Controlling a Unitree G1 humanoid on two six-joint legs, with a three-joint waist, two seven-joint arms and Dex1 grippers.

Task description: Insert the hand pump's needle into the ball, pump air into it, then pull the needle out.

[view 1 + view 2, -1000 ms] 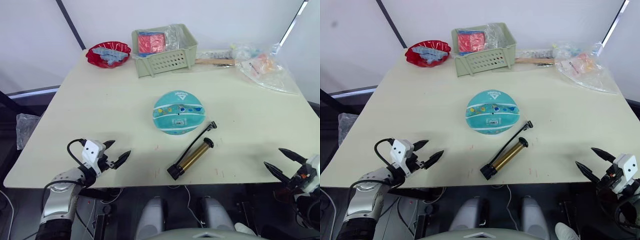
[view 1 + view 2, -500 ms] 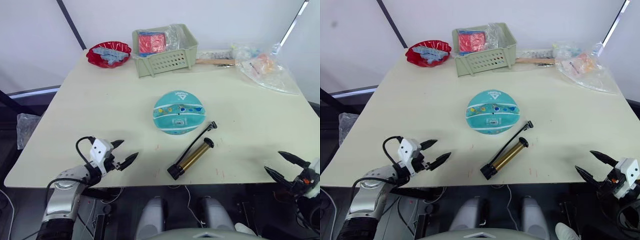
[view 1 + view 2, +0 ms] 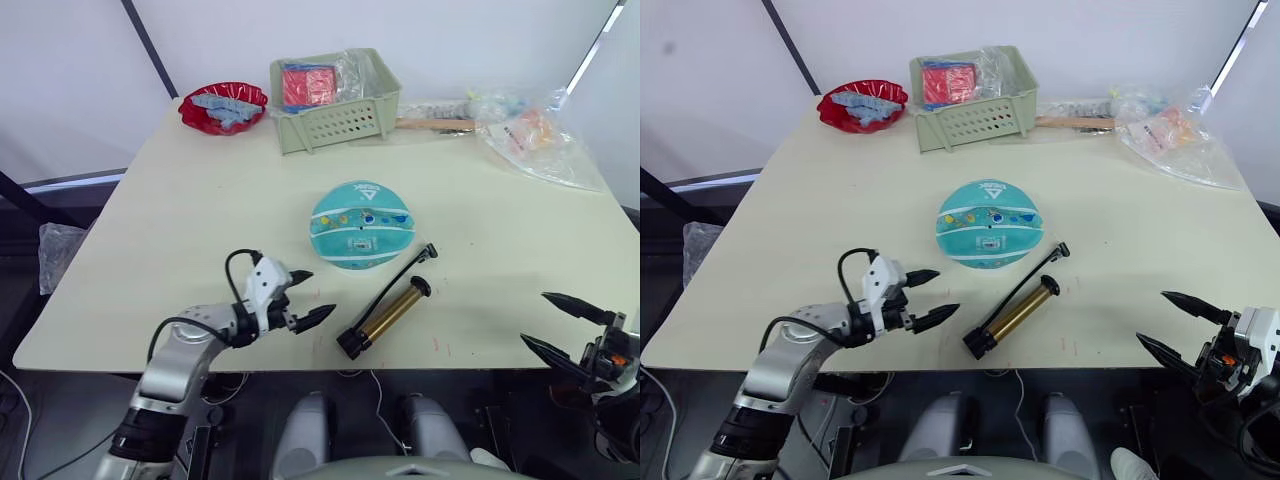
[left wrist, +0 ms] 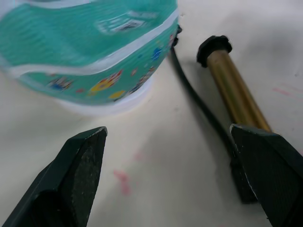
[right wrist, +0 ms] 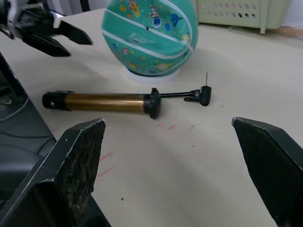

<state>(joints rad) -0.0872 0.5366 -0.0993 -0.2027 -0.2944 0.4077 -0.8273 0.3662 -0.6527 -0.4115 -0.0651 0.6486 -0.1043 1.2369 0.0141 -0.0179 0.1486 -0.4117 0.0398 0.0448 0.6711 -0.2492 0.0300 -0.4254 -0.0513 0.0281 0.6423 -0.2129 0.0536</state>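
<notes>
Lying beside ball [image 3: 362, 224] — hand pump [image 3: 385, 315], basket [image 3: 334, 99] beyond

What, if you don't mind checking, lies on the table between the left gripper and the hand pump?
Nothing: in the left eye view only bare table separates the open left gripper from the hand pump.
</notes>
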